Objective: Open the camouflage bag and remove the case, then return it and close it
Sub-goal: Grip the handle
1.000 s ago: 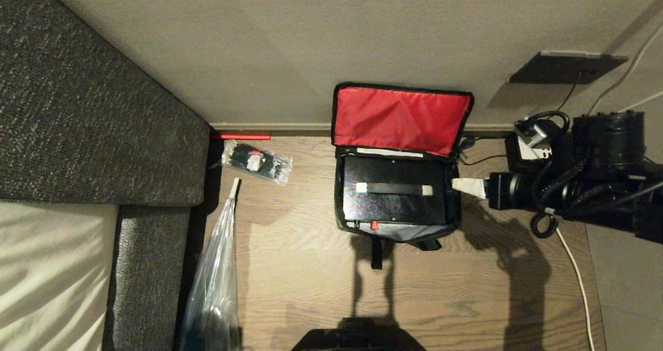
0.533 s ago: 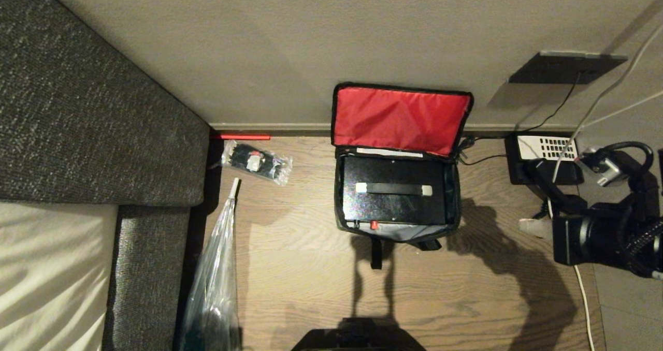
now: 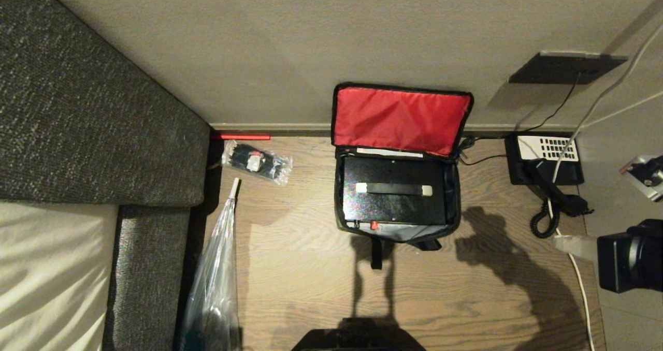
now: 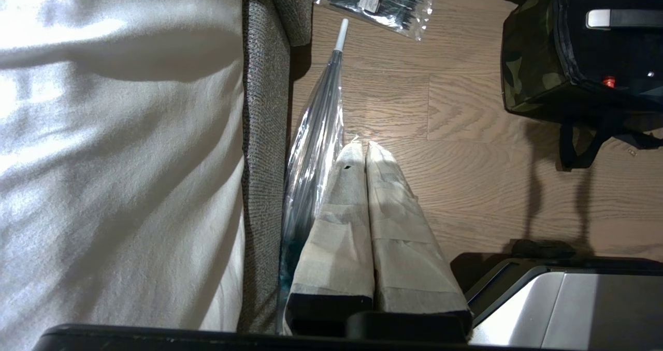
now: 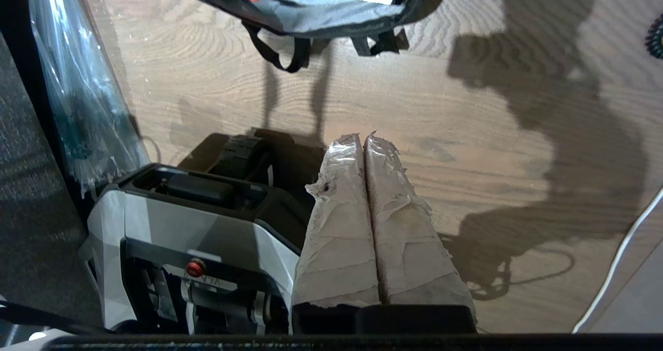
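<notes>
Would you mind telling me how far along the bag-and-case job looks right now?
Done: the camouflage bag stands open, its red-lined lid propped against the wall. The case lies inside it; whether it has already been out and put back cannot be told from this moment. In hand: nothing. The right hand is shut and empty over the floor, well clear of the bag; the left hand is shut, parked beside the sofa. Left: at least closing the lid.
</notes>
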You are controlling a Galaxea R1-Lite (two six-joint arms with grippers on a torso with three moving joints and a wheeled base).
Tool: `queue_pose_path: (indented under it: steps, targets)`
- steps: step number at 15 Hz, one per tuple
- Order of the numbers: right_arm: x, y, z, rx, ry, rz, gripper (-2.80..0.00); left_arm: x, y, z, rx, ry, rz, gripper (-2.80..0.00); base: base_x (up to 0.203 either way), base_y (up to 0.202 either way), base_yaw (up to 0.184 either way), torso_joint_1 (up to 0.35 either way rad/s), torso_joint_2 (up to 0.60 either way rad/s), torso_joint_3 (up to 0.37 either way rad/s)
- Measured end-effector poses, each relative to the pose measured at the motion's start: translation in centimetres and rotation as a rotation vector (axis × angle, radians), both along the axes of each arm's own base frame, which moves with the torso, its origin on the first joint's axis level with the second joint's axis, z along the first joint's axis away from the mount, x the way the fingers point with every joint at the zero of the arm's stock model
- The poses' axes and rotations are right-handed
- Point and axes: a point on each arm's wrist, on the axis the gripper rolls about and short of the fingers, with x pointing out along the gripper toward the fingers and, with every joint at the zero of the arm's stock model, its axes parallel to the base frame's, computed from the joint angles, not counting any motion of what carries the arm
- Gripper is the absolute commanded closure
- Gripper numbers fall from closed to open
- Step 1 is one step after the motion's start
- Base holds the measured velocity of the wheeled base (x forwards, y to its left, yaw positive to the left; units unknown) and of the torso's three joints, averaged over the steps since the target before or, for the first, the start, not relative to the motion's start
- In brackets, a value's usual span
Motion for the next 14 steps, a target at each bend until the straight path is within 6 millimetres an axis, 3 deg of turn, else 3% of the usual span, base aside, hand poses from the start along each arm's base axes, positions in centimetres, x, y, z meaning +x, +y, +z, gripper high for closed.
queue_pose_path:
  steps: [3, 9, 14]
  targets:
    - [0.14, 0.03, 0.55, 0.004, -0.019, 0.0, 0.0, -0.01, 0.0, 0.03, 0.006, -0.001, 0.0, 0.0, -0.033, 0.0, -0.001, 0.0, 0.0, 0.001]
    - [0.15, 0.04, 0.63, 0.005, -0.019, 0.0, 0.0, -0.01, 0.0, 0.04, 0.002, -0.001, 0.0, 0.0, -0.17, 0.0, -0.001, -0.001, 0.0, 0.005]
    - [-0.31, -0.12, 0.73, -0.007, -0.021, -0.01, 0.0, 0.0, 0.0, -0.02, -0.006, 0.002, 0.0, 0.0, 0.0, 0.0, 0.0, 0.0, 0.0, 0.0]
